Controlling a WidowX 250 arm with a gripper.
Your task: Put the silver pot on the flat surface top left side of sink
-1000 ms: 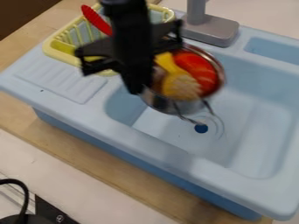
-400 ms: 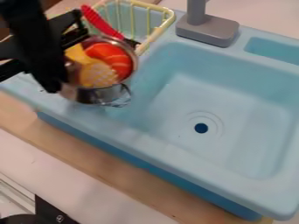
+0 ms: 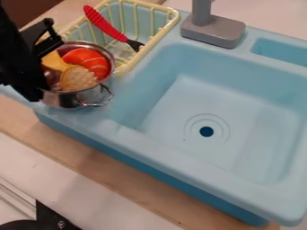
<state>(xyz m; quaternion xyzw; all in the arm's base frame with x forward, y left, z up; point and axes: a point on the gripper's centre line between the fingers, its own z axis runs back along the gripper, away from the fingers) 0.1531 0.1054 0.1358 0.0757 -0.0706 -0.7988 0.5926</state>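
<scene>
While the silver pot point(image 3: 71, 99) stands upright over the flat surface point(image 3: 18, 96) left of the basin point(image 3: 246, 117), the black gripper point(image 3: 39, 91) is closed on its left side.

Detail: the pot holds a yellow toy piece point(image 3: 78, 78) with a speckled end and an orange-red toy piece point(image 3: 90, 60) with pale stripes; whether its base touches the surface cannot be told. Just beyond it, a red-handled utensil point(image 3: 103, 22) lies slanted in the pale yellow rack point(image 3: 164, 32). Farther right, the grey faucet point(image 3: 212, 32) rises behind the basin.
</scene>
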